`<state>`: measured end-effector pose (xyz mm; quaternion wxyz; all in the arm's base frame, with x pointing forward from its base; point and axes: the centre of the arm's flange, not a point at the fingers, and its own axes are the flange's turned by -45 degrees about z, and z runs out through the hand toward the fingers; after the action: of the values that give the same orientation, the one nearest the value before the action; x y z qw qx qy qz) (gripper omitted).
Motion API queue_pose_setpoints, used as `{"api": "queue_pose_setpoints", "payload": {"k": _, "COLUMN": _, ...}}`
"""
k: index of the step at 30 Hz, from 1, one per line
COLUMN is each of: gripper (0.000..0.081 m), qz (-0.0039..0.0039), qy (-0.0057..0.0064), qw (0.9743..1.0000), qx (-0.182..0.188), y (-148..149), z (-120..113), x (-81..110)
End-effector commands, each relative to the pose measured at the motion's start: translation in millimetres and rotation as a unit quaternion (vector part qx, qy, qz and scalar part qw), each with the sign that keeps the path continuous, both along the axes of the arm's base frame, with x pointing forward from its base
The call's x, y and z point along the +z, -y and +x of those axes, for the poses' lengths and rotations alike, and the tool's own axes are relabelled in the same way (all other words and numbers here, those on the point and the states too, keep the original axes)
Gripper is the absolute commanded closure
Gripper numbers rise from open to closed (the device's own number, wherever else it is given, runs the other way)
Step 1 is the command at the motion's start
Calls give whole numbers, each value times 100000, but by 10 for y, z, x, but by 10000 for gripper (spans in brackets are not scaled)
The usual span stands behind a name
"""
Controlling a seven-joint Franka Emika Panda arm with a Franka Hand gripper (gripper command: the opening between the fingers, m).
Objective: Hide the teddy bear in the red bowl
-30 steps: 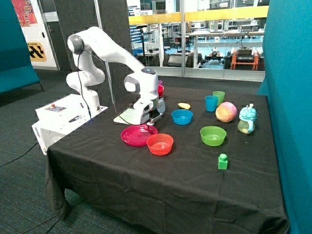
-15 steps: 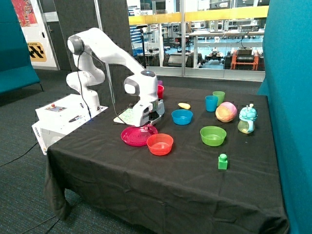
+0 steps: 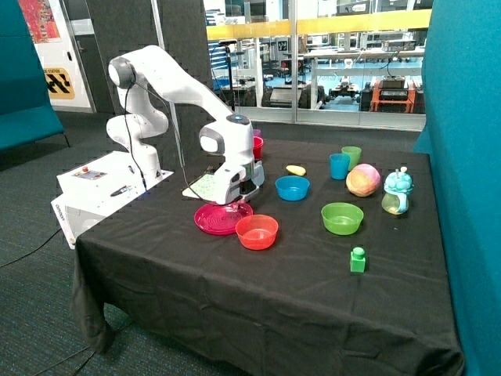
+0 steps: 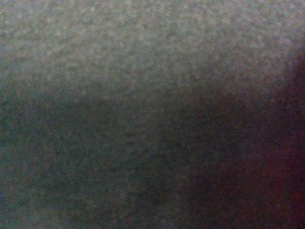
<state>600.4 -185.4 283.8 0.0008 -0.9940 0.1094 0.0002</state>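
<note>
Hovering low over the magenta plate (image 3: 220, 218), gripper (image 3: 235, 200) (finger state: cannot tell); red bowl (image 3: 257, 146) behind arm.

Outside view evenly lit and sharp, bright windows toward twelve o'clock, black tablecloth (image 3: 235, 282) matte with faint shadows, wrist view dim, grainy, wholly out of focus, darkest toward five o'clock
</note>
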Motion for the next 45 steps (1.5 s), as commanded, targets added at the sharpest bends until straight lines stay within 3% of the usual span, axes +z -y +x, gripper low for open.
{"api": "queue_pose_setpoints", "payload": {"k": 1, "gripper": 441, "qz": -81, "qy": 16, "qw": 99997, "qx": 766, "y": -59, "z": 16, "x": -23}}
{"api": "queue_pose_setpoints", "payload": {"k": 6, "gripper": 478, "qz": -81, "qy": 17, "qw": 99995, "qx": 1038, "y": -93, "z": 18, "x": -34}}
{"api": "queue_pose_setpoints", "payload": {"k": 10, "gripper": 721, "qz": -81, "qy": 17, "qw": 99994, "qx": 1066, "y": -102, "z": 5, "x": -47}}
{"api": "queue_pose_setpoints", "payload": {"k": 13, "gripper": 797, "qz": -81, "qy": 17, "qw": 99991, "qx": 1312, "y": -109, "z": -3, "x": -59}}
{"api": "queue_pose_setpoints", "payload": {"k": 45, "gripper": 808, "qz": -81, "qy": 17, "qw": 99986, "qx": 1654, "y": -122, "z": -77, "x": -51}}
